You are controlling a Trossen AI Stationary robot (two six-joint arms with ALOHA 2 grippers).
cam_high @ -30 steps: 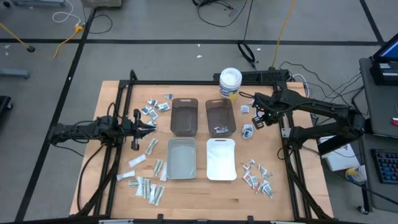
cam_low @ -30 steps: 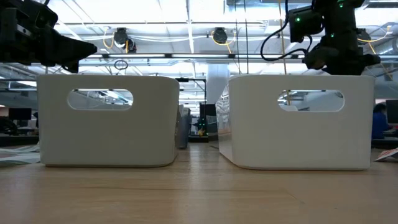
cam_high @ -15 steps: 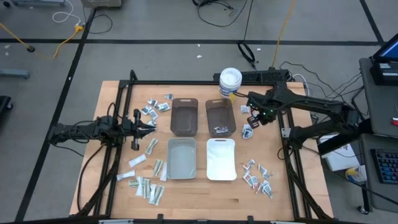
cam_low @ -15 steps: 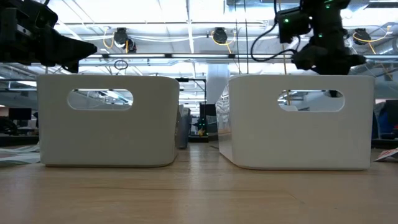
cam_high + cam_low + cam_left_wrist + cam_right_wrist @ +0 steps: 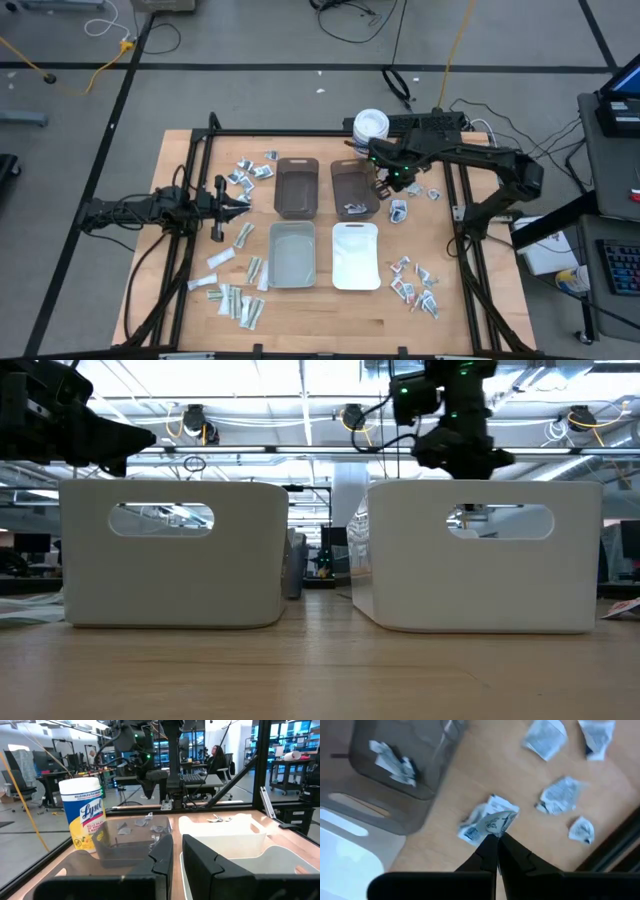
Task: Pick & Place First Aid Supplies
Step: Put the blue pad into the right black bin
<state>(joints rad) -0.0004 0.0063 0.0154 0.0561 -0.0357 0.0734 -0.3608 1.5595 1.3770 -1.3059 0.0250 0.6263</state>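
Since the earlier frames the right arm has swung toward nine o'clock across the counter (image 5: pixel 180 330); its right gripper (image 5: pixel 385 178) now hangs at the three-o'clock rim of the right-hand brown bin (image 5: pixel 353 187), where before it stood out over the loose packets farther toward three o'clock. The left arm has not shifted.

The right wrist view shows what the overhead view cannot: the fingers (image 5: pixel 489 851) are pressed together, pinching a crumpled white packet (image 5: pixel 496 821) with blue print at their tips. Below it lie other packets on the bare wood, and two more sit inside the translucent brown bin (image 5: pixel 395 795). From above that held packet is too small to make out.

The left gripper (image 5: pixel 232 203) waits near nine o'clock, beside the left brown bin (image 5: pixel 296 187). Its dark fingers (image 5: pixel 160 857) stand nearly together with a narrow gap, holding nothing.

The low view shows two white bin walls with handle slots; the counter behind them, and nearly every packet, is hidden.

The first aid supplies (image 5: pixel 417 280) lie scattered: flat crinkled packets at about four o'clock and eleven o'clock, and longer pale strips (image 5: pixel 236 300) near seven o'clock. A grey bin (image 5: pixel 292 255) and a white bin (image 5: pixel 355 256) sit at centre; a white tub (image 5: pixel 370 127), yellow-labelled, stands at one o'clock.
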